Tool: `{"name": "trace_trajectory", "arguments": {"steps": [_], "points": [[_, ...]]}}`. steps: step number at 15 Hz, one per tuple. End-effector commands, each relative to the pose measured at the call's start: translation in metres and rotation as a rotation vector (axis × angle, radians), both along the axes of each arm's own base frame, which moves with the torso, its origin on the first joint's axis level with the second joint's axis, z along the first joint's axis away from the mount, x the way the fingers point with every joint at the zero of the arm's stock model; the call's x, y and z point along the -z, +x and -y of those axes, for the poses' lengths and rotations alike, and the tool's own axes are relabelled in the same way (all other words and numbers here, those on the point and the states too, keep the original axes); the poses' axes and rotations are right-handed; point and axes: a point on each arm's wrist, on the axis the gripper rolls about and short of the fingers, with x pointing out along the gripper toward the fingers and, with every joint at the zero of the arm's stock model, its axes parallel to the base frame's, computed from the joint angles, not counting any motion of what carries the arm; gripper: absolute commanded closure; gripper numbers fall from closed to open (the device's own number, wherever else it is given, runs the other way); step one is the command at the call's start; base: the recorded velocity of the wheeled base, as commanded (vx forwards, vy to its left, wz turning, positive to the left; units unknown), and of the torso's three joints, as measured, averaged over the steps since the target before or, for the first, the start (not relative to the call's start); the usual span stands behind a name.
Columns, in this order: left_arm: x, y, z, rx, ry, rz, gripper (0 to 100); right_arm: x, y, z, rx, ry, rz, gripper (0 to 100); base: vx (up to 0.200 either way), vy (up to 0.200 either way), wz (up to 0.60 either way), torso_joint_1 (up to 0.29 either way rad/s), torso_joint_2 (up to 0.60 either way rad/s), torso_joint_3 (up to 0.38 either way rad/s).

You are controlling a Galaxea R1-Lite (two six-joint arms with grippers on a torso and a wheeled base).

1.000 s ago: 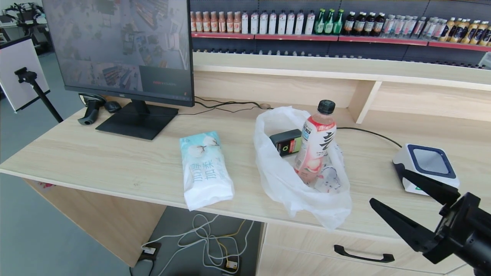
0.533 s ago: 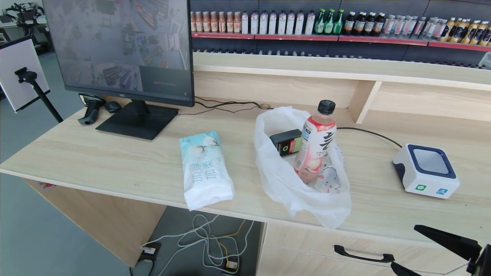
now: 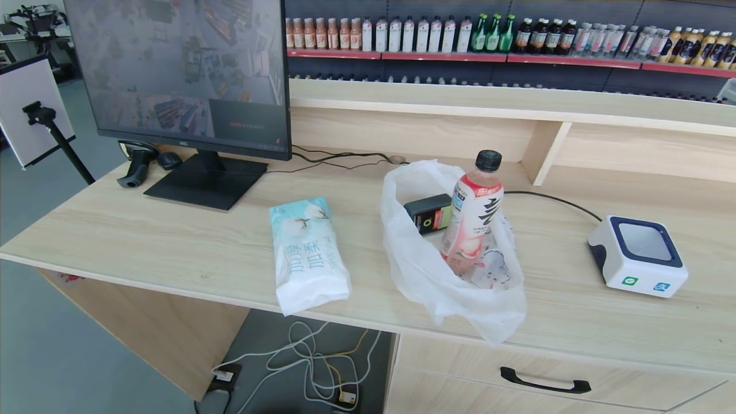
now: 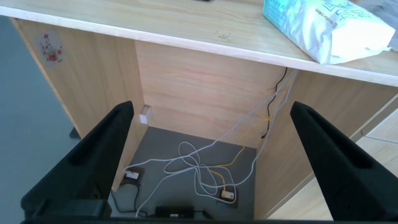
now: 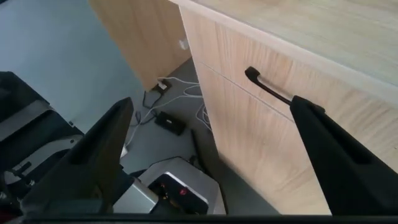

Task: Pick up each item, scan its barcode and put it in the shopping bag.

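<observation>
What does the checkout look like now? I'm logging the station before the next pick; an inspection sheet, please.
Surface: wooden counter, level.
Job's things: tissue pack flat at the front edge, unbagged; bottle and dark box inside shopping bag; scanner on the right.
Clutter: monitor, handheld scanner, mouse.
Grippers: left gripper and right gripper open, empty, in front of the counter.
Cables: scanner cable on the counter; loose cables on the floor.
Surroundings: drink shelves behind.

Wooden counter with monitor, tissue pack, shopping bag, barcode scanner
</observation>
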Motion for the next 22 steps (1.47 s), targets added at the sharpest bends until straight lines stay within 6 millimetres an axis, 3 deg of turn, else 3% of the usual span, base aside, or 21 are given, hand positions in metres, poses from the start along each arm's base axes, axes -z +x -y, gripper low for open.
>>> {"name": "trace_trajectory", "arguments": {"steps": [1, 5, 8, 13, 22], "points": [[-0.0002, 0.0, 0.0, 0.0, -0.002, 0.001, 0, 0.0088, -0.0119, 0.0051, -0.001, 0.041, 0.121, 0, 0.0, 0.0, 0.0, 0.0, 0.0, 0.0], [-0.0002, 0.0, 0.0, 0.0, -0.002, 0.001, 0, 0.0114, -0.0147, 0.0058, 0.02, 0.023, 0.176, 0, 0.0, 0.0, 0.0, 0.0, 0.0, 0.0], [0.0, 0.0, 0.0, 0.001, -0.002, 0.0, 0, 0.0132, -0.0154, 0.0053, 0.355, 0.014, 0.185, 0, 0.0, 0.0, 0.0, 0.0, 0.0, 0.0], [0.0, 0.0, 0.0, 0.0, -0.002, 0.0, 0, 0.0166, -0.0127, 0.002, 0.528, -0.017, 0.133, 0, 0.0, 0.0, 0.0, 0.0, 0.0, 0.0], [0.0, 0.0, 0.0, 0.0, 0.0, 0.0, 0, 0.0175, -0.0148, 0.0006, 0.613, -0.035, 0.164, 0, 0.0, 0.0, 0.0, 0.0, 0.0, 0.0]]}}
